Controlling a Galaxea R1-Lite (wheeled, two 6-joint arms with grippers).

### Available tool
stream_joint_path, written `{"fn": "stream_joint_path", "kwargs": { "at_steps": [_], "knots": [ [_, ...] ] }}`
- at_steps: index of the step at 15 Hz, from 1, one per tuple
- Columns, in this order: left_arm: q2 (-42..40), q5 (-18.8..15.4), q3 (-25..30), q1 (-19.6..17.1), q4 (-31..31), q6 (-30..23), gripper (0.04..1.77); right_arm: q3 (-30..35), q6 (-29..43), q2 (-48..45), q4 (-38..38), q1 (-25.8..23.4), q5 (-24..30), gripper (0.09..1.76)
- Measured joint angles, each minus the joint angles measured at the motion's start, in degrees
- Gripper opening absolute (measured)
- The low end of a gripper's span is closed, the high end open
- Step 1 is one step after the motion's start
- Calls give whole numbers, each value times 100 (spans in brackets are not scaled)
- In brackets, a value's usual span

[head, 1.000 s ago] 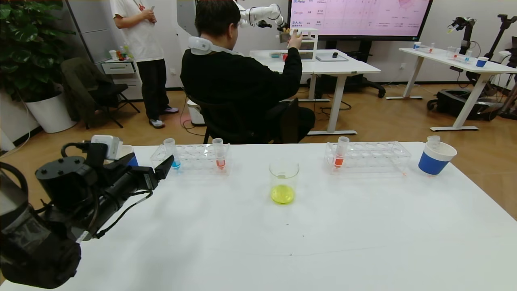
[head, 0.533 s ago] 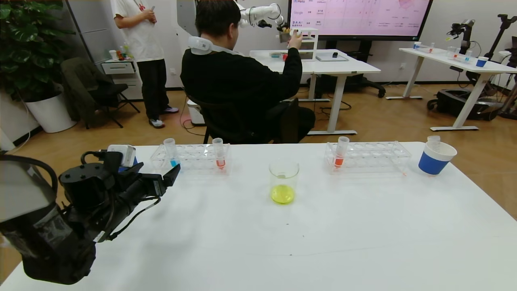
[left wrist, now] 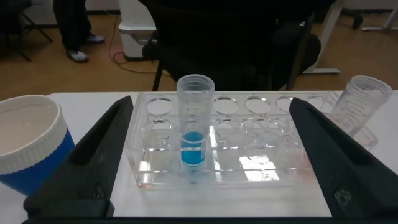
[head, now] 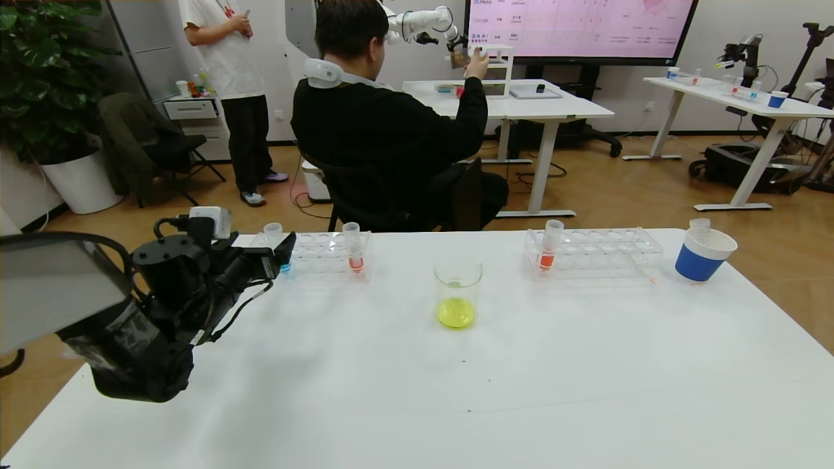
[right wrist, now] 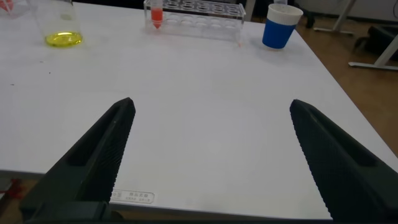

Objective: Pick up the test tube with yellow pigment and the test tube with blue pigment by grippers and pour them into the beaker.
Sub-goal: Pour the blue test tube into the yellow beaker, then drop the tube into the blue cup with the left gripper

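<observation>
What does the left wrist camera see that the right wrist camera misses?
Only the left wrist view shows the slim clear test tube with blue pigment standing upright in its clear plastic rack, framed by the open left gripper.

Only the right wrist view shows the small glass beaker with yellow liquid, a red-tipped tube and the open right gripper.

Both show the white table and a blue paper cup.

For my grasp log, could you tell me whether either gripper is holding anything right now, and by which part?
Nothing is held. The left gripper is open, its fingers either side of the blue-pigment tube in the rack, not touching. The right gripper is open above the table.
</observation>
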State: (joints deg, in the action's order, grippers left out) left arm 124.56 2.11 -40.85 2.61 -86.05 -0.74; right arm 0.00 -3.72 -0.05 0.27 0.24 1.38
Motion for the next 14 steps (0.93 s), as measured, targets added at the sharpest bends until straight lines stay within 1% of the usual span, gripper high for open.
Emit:
{"fn": "stream_joint_path", "kwargs": {
  "at_steps": [3,5,7,9,14],
  "knots": [
    [402,4,-639,-38,278,4,175,0,-2,0,0,-2,0,174],
    [634,12,-970,-60,306,4,175,0,-2,0,0,-2,0,174],
    [796,100,-1226,-68,384,-7,175,0,-2,0,0,0,0,174],
    [875,116,-1360,-72,527,-13,175,0,-2,0,0,0,-1,174],
    [1022,130,-1518,-85,505,-20,175,0,-2,0,-2,-2,0,174]
  ]
}}
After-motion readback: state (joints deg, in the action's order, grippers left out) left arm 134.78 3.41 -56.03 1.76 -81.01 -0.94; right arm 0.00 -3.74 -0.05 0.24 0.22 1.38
